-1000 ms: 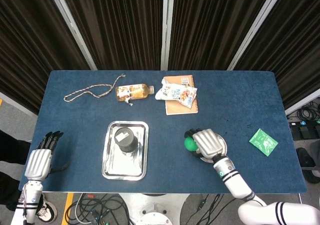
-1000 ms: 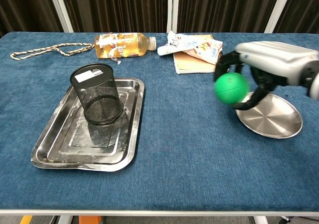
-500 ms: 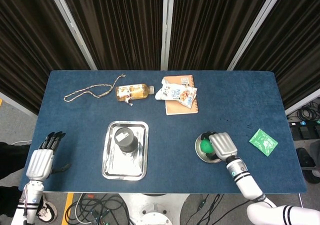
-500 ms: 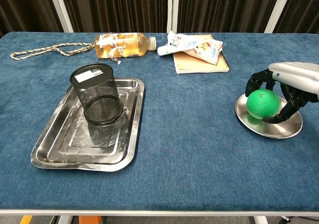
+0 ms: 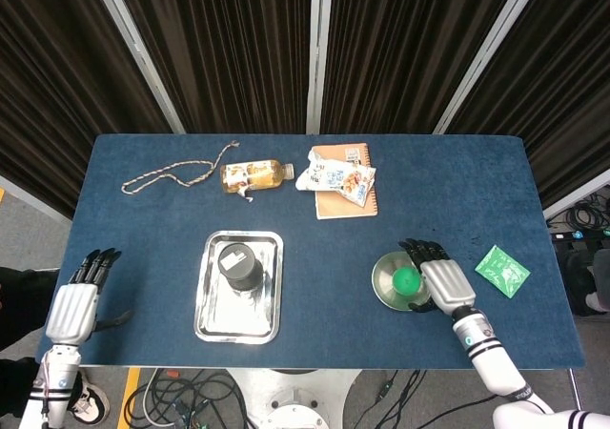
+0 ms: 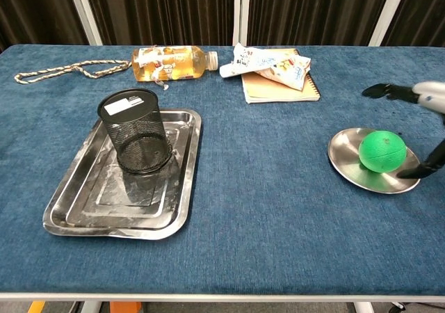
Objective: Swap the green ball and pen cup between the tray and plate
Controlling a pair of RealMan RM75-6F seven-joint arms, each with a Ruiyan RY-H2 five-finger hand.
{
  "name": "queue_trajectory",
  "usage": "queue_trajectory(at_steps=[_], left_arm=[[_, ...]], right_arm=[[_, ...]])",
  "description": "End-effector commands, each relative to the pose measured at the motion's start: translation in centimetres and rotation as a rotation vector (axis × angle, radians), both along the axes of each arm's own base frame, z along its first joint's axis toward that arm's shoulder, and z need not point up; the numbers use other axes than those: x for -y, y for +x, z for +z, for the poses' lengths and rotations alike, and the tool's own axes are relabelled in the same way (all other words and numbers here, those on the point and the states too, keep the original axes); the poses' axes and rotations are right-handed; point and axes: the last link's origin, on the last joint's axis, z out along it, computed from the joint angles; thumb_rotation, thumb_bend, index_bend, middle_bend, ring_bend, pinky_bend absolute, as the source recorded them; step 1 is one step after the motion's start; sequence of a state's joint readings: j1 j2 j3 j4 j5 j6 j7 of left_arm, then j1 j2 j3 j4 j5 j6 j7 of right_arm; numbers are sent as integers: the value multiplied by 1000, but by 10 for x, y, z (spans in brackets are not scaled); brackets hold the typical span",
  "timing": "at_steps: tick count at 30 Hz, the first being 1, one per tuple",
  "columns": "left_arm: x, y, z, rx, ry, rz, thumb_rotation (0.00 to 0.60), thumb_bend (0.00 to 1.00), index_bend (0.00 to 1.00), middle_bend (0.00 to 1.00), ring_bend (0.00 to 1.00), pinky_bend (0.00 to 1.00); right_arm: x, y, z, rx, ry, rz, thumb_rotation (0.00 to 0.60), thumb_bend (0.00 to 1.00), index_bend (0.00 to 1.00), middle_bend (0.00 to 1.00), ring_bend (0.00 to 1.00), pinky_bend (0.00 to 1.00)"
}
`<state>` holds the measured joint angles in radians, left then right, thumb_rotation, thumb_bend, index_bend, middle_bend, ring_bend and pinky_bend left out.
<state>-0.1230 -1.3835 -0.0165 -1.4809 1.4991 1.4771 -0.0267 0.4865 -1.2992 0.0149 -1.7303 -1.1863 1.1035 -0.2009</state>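
The green ball [image 5: 406, 280] [image 6: 382, 151] lies on the round silver plate [image 5: 385, 282] [image 6: 348, 156] at the right. My right hand [image 5: 441, 280] [image 6: 419, 118] is beside the ball on its right, fingers spread and off it. The black mesh pen cup [image 5: 238, 264] [image 6: 137, 130] stands upright in the rectangular silver tray [image 5: 215, 316] [image 6: 97, 212] at the left. My left hand [image 5: 77, 298] hangs above the table just inside its left edge with fingers extended, holding nothing; the chest view does not show it.
Along the far side lie a braided rope [image 5: 172, 174] [image 6: 62, 69], a bottle on its side [image 5: 254, 174] [image 6: 170, 61], and a snack packet [image 5: 336, 178] [image 6: 268, 62] on a brown notebook [image 5: 344, 203] [image 6: 278, 85]. A green packet [image 5: 501, 270] lies at the right.
My right hand carried the green ball rightward and down onto the plate, then let it go and drew back to the right with fingers spread. The left hand barely moved.
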Motion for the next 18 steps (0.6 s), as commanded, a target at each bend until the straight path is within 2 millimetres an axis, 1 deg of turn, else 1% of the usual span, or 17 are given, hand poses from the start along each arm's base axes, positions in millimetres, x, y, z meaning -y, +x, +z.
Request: queue_trajectory(at_steps=[1,4,7,10,14,18], left_arm=[[3,0,4,3,11,8,600,33,100,82,37,228],[6,-1,6,-8,19,19,600,38,100,81,37,228],[8,-3,6,-4,26,34,600,39,100,81,37,214],[10,-6,5,-16,30,52,600,38,100,81,37,207],[14,-9,3,-28,25,87,600,39,100,81,29,196],[14,-10,2,-32,26,96,600,39,100,81,20,187]], right_arm=[[-26,-22,30,85,-165,12,600,0,0,9,0,0],[-47,-49,40,31,-308,32,600,0,0,0,0,0],[-70,-71,40,-3,-392,4,600,0,0,0,0,0],[-84,-86,42,-22,-460,-6,600,0,0,0,0,0],[-94,-100,46,-39,-513,-18,600,0,0,0,0,0],[-93,-105,46,-32,-522,-29,600,0,0,0,0,0]])
